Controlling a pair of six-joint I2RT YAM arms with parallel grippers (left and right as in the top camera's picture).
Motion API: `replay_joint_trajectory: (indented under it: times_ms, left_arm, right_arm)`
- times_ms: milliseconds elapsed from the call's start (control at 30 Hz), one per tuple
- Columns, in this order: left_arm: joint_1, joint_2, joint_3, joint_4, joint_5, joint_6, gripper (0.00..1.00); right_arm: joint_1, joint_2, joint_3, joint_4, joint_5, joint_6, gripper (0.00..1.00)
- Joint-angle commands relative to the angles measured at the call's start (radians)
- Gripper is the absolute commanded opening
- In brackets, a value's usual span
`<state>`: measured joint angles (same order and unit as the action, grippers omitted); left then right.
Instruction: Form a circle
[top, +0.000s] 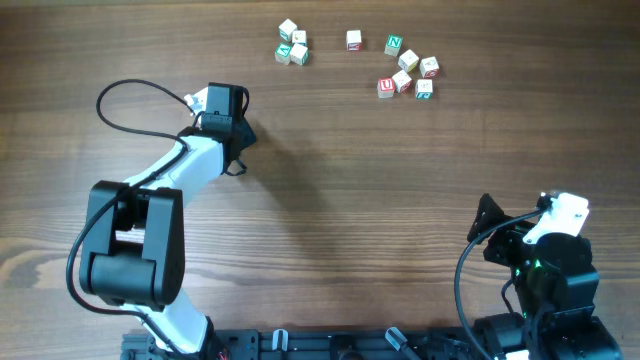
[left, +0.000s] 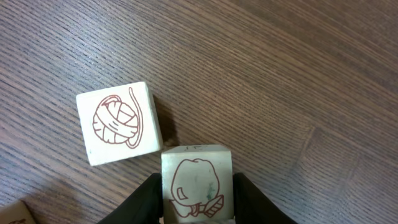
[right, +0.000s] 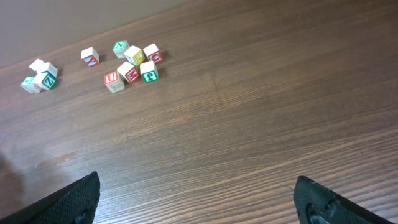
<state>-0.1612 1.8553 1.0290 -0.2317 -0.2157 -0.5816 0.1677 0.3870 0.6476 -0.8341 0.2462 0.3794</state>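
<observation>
The circle (top: 292, 45) is only a tight clump of small pale letter cubes at the back of the table, one with green print; it also shows as the circle (right: 38, 74) far left in the right wrist view. My left gripper (left: 197, 190) is shut on a pale cube with a red drawing (left: 198, 180), a finger against each side. Beside it on the table lies a cube with a red yarn ball (left: 118, 123), touching its corner. In the overhead view the left gripper (top: 222, 105) hides both. My right gripper (right: 199, 199) stands wide open over bare wood.
Several loose letter cubes (top: 408, 68) lie scattered at the back right, with a single cube (top: 353, 39) between them and the clump. The corner of another cube (left: 11, 215) shows at the lower left of the left wrist view. The right arm (top: 535, 255) sits near the front right.
</observation>
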Motion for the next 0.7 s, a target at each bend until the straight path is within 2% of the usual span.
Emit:
replay_joint_trajectory:
  times_ms: [0, 400, 500, 600, 667]
  left_arm:
    - [0.009, 0.024, 0.002, -0.007, -0.013, -0.003, 0.38]
    - [0.009, 0.024, 0.002, -0.007, -0.013, -0.003, 0.5]
    - [0.009, 0.024, 0.002, -0.008, -0.013, -0.003, 0.59]
    - [0.009, 0.024, 0.002, -0.011, -0.013, -0.003, 0.76]
    - [0.009, 0.024, 0.002, -0.019, -0.01, -0.003, 0.81]
  right_arm:
    - [0.001, 0.004, -0.004, 0.002, -0.009, -0.01, 1.0]
    - [0.001, 0.004, -0.004, 0.002, -0.009, -0.01, 1.0]
    - [0.001, 0.004, -0.004, 0.002, -0.009, -0.01, 1.0]
    - [0.001, 0.004, -0.004, 0.002, -0.009, -0.01, 1.0]
    - [0.001, 0.004, -0.004, 0.002, -0.009, -0.01, 1.0]
